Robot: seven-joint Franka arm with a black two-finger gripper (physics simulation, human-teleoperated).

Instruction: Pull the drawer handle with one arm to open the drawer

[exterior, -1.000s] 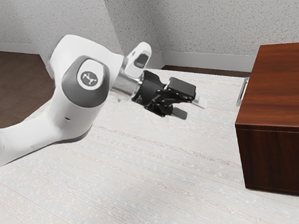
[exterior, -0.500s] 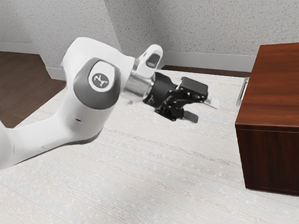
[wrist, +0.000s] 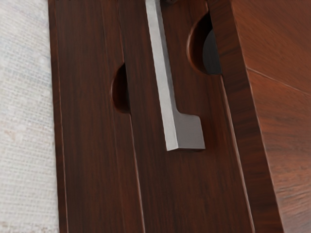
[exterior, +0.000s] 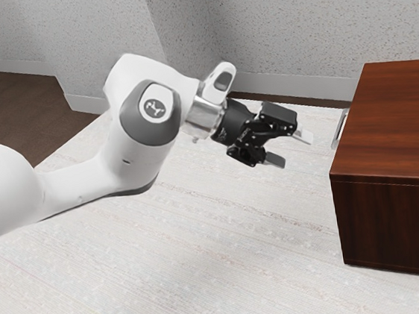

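Though they point straight at the dark wooden cabinet (exterior: 398,137), the fingers (exterior: 276,161) have hold of nothing. They are spread wide with only air between them. They hang above the worktop (exterior: 205,262), a short way off the cabinet's front face and about level with its upper edge. The white arm (exterior: 106,168) reaches toward that face from the exterior view's left.

The drawer handle (exterior: 339,128) is fixed to that same front face, high on the cabinet. In the exterior view it shows as a slim grey strip standing just proud of the wood. The fingers are near it but clearly apart from it.

In the wrist view the drawer handle (wrist: 167,82) is a flat grey bar running along the drawer (wrist: 97,160) and ending in a broader foot that meets the wood. A rounded recess (wrist: 121,90) is cut into the front on one side of the bar, and a second recess (wrist: 201,43) lies on the other side, near the cabinet's corner. Only thin seams run along the drawer's front. It looks level with the cabinet's face, so it appears shut. Its inside is hidden, and I cannot tell what it holds. The pale worktop (wrist: 24,121) borders the foot of the cabinet.
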